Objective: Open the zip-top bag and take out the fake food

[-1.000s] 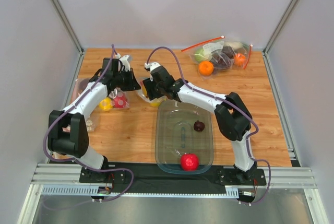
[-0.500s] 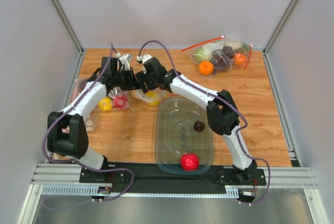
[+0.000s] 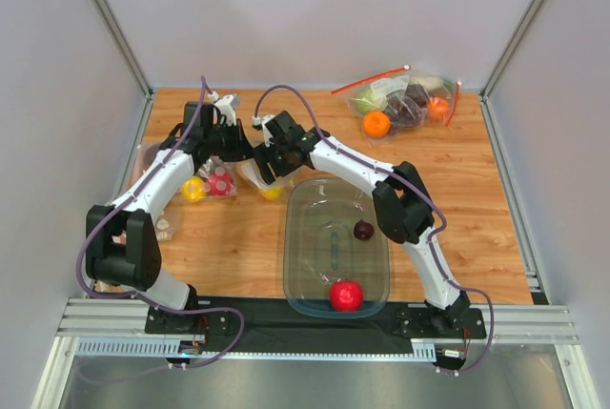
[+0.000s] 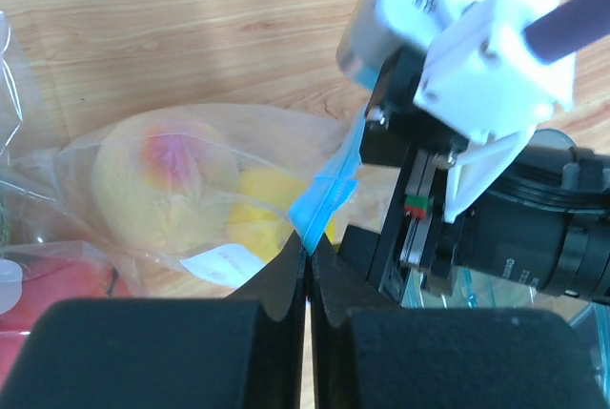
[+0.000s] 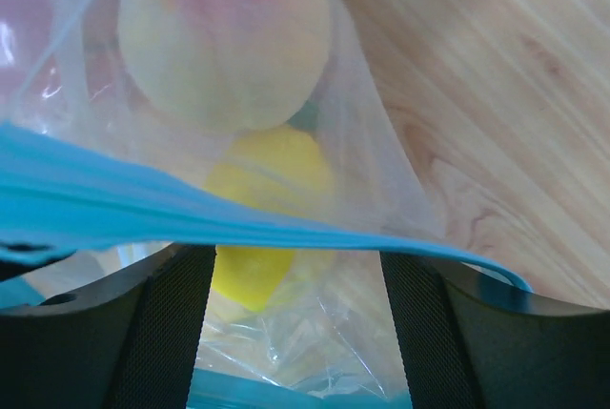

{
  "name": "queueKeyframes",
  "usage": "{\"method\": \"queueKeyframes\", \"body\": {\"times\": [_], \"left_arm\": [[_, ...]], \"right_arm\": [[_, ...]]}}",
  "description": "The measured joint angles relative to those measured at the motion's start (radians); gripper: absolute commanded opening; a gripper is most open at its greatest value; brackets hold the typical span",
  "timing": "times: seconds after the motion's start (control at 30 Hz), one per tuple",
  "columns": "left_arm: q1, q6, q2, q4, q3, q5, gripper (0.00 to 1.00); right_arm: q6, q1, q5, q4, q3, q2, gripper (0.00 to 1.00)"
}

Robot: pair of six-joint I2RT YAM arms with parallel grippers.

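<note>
Centre left of the top view, the zip-top bag point(image 3: 259, 176) lies on the tabletop point(image 3: 238, 247), just off the upper left corner of a tub point(image 3: 319, 261). Inside it the peach point(image 4: 162, 175) and the lemon point(image 4: 259, 216) touch. In the tub, the plum point(image 3: 363, 230) lies mid-right, the apple point(image 3: 346, 295) at the lower end. A second bag point(image 3: 208, 185) lies just left; a larger bag point(image 3: 405, 99) sits upper right.
</note>
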Motion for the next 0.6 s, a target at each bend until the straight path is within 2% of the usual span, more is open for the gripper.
{"method": "queueKeyframes", "body": {"times": [0.33, 0.6], "left_arm": [[-0.001, 0.014, -0.006, 0.014, -0.016, -0.026, 0.03], [-0.002, 0.029, -0.055, 0.032, -0.082, -0.087, 0.08]], "right_arm": [[0.093, 0.001, -0.134, 0.048, -0.051, 0.0, 0.74], [0.094, 0.042, -0.094, 0.001, -0.035, 0.004, 0.74]]}}
